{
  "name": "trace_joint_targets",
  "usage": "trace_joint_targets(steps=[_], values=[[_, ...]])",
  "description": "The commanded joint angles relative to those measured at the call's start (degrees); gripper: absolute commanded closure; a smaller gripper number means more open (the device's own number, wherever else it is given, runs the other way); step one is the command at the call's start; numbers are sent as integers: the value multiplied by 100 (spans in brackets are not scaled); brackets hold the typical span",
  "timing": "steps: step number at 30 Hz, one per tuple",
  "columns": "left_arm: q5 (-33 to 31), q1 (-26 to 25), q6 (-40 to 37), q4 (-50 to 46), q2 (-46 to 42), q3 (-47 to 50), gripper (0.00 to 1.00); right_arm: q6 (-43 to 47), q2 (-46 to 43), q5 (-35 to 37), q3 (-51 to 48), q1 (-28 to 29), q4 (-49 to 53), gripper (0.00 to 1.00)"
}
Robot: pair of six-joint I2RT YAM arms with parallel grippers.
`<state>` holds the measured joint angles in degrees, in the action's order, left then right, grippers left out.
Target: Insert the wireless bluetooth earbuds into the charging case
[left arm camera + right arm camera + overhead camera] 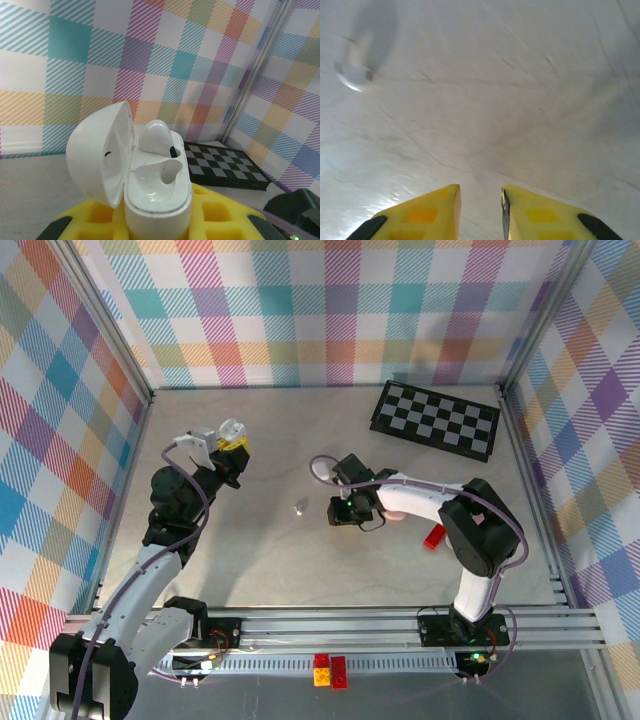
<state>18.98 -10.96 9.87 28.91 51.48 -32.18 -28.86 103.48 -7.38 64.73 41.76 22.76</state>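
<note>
1. L claw (228, 447): clamped on the charging case (157, 195), yellow pads (220, 217) either side of its base.
2. R claw (481, 210): low over the table (290, 570), jaws a narrow slit apart, nothing btwn them.
3. Case lid (97, 160) swung open to one side. Seated earbud (157, 136), white, sits in the far well; nearer well shows its glossy bottom.
4. Loose earbud (299, 507) lies on the table, near R claw but not touching. It's blurred in the wrist view, so can't tell its orientation.
5. Red block (434, 536) partly tucked under R arm.
</note>
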Motion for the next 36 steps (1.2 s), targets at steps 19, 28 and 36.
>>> trace_joint_targets(steps=[19,28,36], values=[[-589,81,-84,-466,-749,213,100,921,2357,599,3276,750,1237,68],[-334,85,-108,-387,-703,173,100,557,2312,1555,3253,746,1614,74],[-9,85,-79,-281,-502,90,100,68,2018,1942,2918,626,1706,71]])
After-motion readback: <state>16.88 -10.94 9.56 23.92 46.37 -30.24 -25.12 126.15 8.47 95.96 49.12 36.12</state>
